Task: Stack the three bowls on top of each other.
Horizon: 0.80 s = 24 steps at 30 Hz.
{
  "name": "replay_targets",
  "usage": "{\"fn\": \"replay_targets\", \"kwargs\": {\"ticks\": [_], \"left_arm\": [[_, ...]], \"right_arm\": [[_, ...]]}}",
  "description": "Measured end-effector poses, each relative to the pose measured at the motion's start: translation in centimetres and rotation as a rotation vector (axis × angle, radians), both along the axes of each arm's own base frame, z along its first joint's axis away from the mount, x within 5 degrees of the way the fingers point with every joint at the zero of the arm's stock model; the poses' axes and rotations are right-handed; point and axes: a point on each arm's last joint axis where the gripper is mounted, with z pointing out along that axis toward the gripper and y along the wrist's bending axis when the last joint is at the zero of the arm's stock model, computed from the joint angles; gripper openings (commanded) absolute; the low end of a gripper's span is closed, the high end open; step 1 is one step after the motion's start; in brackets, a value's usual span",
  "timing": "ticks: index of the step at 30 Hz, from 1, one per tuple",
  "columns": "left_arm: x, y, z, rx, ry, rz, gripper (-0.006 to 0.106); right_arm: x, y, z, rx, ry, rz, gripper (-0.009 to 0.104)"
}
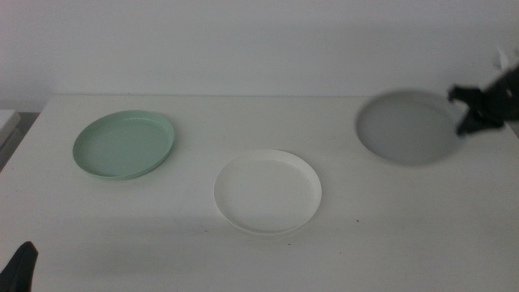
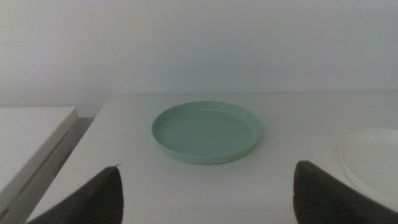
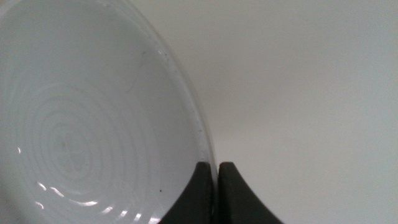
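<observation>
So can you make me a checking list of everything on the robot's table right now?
Surface: white table, matte, bare between the dishes.
Job's things: mint green bowl far left, white bowl in the middle, grey bowl far right; none stacked yet. The grey one looks blurred, perhaps moving.
Clutter: nothing seen.
Grippers: right gripper pinched shut on the grey bowl's rim; left gripper open, waiting at the near left corner, facing the mint green bowl.
Cables: nothing seen.
Surroundings: plain pale wall behind; another white surface beside the table's left edge.
</observation>
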Motion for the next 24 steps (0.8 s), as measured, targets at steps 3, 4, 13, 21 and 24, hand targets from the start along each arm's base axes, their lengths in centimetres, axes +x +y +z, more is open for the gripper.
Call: {"fn": "replay_targets", "kwargs": {"ticks": [3, 4, 13, 21, 24], "left_arm": [[0.0, 0.0, 0.0, 0.000, 0.000, 0.000, 0.094], [0.0, 0.0, 0.0, 0.000, 0.000, 0.000, 0.094], [0.0, 0.0, 0.0, 0.000, 0.000, 0.000, 0.094], [0.0, 0.0, 0.0, 0.000, 0.000, 0.000, 0.094], [0.0, 0.0, 0.0, 0.000, 0.000, 0.000, 0.094]], "right_arm": [[-0.1, 4.1, 3.4, 0.025, -0.086, 0.085, -0.003], [-0.1, 5.5, 4.2, 0.032, -0.101, 0.119, -0.003], [-2.1, 17.2, 4.6, 0.056, -0.098, 0.398, -0.003], [-2.8, 21.2, 3.8, 0.080, -0.115, 0.460, -0.003], [-2.6, 21.6, 2.5, 0.084, -0.087, 0.457, -0.003]]}}
